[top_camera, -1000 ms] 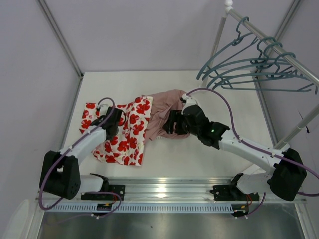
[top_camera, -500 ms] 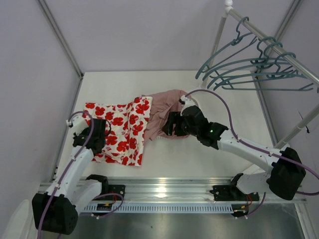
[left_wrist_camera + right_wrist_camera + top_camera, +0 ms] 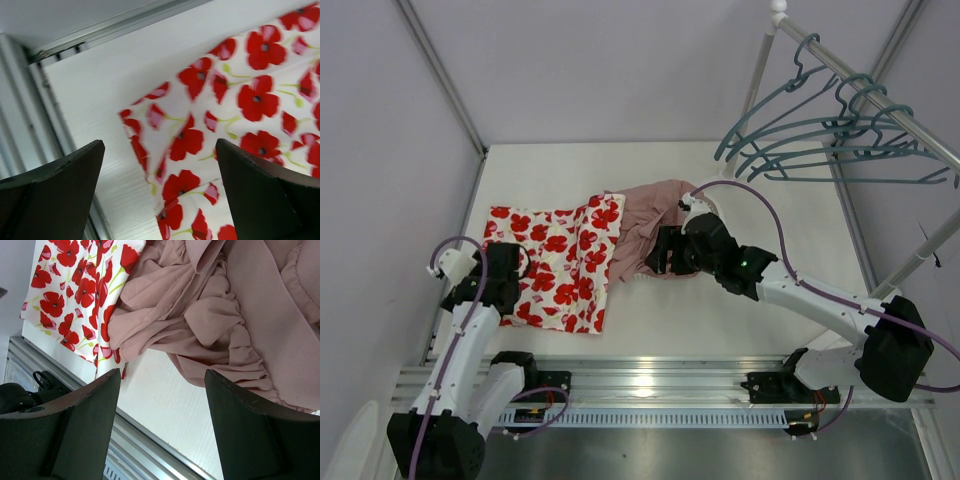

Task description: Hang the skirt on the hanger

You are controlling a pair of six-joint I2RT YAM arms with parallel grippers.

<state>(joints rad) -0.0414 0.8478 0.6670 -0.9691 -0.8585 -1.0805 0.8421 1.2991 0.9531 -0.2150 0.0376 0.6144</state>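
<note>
The skirt [image 3: 555, 262] lies spread flat on the tabletop [image 3: 750, 310], its right edge touching a crumpled pink garment [image 3: 645, 225]. It looks light, soft and floppy, likely to sag and slide off sloping hanger arms. A pinch at the waistband corners seems best, though I cannot tell which edge is the waistband. The left gripper [image 3: 160, 145] hovers over the skirt's left edge, jaws wide apart and empty. The right gripper [image 3: 162, 374] sits just past the skirt's right edge, above the pink garment, jaws apart and holding nothing. The hanger [image 3: 840, 150] hangs among others on a rail [image 3: 880, 80], well to the skirt's right.
</note>
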